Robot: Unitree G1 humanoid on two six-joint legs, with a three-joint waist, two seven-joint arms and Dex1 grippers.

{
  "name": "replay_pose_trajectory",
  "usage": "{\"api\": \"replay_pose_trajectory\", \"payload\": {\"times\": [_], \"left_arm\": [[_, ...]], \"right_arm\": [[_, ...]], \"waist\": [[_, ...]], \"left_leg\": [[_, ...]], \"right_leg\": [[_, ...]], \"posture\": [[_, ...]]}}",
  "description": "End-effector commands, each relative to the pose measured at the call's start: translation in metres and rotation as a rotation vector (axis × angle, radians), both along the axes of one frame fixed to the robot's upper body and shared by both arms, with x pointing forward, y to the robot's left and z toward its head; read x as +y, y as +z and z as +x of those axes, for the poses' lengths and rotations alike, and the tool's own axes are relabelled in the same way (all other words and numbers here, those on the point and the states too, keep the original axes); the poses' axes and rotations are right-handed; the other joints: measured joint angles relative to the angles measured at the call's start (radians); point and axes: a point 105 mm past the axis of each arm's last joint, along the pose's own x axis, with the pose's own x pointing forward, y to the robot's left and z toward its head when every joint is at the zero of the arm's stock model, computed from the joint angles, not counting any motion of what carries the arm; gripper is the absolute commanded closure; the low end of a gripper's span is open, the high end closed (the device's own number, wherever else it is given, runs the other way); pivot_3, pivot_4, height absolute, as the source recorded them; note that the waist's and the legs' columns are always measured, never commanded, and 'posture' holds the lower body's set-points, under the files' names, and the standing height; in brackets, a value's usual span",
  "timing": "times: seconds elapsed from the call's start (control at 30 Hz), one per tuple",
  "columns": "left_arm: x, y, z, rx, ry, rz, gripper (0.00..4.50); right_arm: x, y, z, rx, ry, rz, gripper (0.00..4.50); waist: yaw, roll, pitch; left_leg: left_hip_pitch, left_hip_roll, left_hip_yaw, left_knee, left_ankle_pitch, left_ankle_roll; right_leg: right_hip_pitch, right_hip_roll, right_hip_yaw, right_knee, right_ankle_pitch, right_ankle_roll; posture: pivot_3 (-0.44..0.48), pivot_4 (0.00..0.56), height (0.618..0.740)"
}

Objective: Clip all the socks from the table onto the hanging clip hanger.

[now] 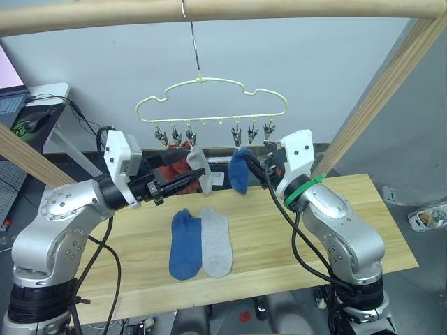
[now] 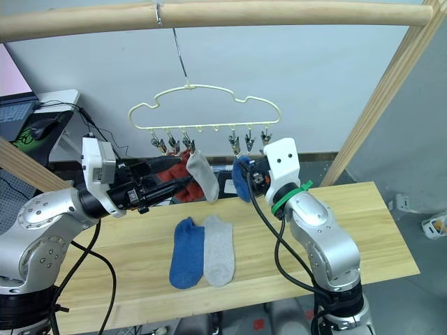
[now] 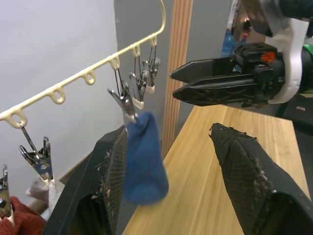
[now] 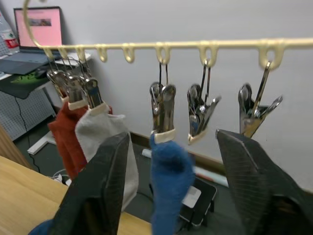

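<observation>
The pale yellow clip hanger hangs from the top pole. On its clips hang rust red socks, one grey sock and one blue sock. Another blue sock and grey sock lie flat side by side on the table. My left gripper is open, raised beside the hung grey sock and pointing toward the hung blue sock. My right gripper is open just right of that blue sock, with nothing held.
A horizontal wooden pole carries the hanger; slanted poles stand at the right and left. Two bare clips hang right of the blue sock. A desk with a laptop sits far left.
</observation>
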Motion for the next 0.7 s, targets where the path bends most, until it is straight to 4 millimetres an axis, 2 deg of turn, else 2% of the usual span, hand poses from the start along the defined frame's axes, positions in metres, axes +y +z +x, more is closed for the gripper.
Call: {"api": "replay_pose_trajectory", "payload": {"times": [0.03, 0.27, 0.4, 0.7], "left_arm": [[-0.009, 0.008, -0.006, -0.059, -0.031, 0.036, 1.55], [-0.015, 0.009, -0.006, -0.064, -0.062, 0.055, 1.55], [-0.013, 0.002, -0.010, -0.042, -0.080, 0.088, 1.55], [-0.017, -0.002, -0.015, -0.018, -0.132, 0.105, 1.55]], "right_arm": [[0.001, 0.007, 0.002, -0.039, -0.032, 0.017, 1.36], [0.008, 0.007, 0.010, -0.054, -0.052, 0.031, 1.36], [0.008, 0.008, 0.006, -0.061, 0.001, 0.020, 1.36], [-0.016, 0.013, -0.004, -0.070, 0.122, -0.022, 1.36]], "waist": [[0.000, 0.000, 0.000], [0.003, 0.000, 0.000], [0.005, 0.000, 0.000], [0.023, 0.001, 0.005]], "left_leg": [[0.000, 0.000, 0.000, 0.000, 0.000, 0.000], [0.000, 0.000, 0.000, 0.000, 0.000, 0.000], [0.000, 0.000, 0.000, 0.000, 0.000, 0.000], [0.000, 0.000, 0.000, -0.001, 0.000, 0.000]], "right_leg": [[0.000, 0.000, 0.000, 0.000, 0.000, 0.000], [0.000, 0.000, 0.000, 0.000, 0.000, -0.001], [-0.001, 0.000, 0.000, 0.000, 0.000, -0.001], [-0.001, 0.000, 0.000, -0.001, -0.001, 0.001]], "posture": [[-0.123, 0.208, 0.740], [-0.110, 0.218, 0.740], [-0.103, 0.241, 0.740], [-0.113, 0.287, 0.740]]}}
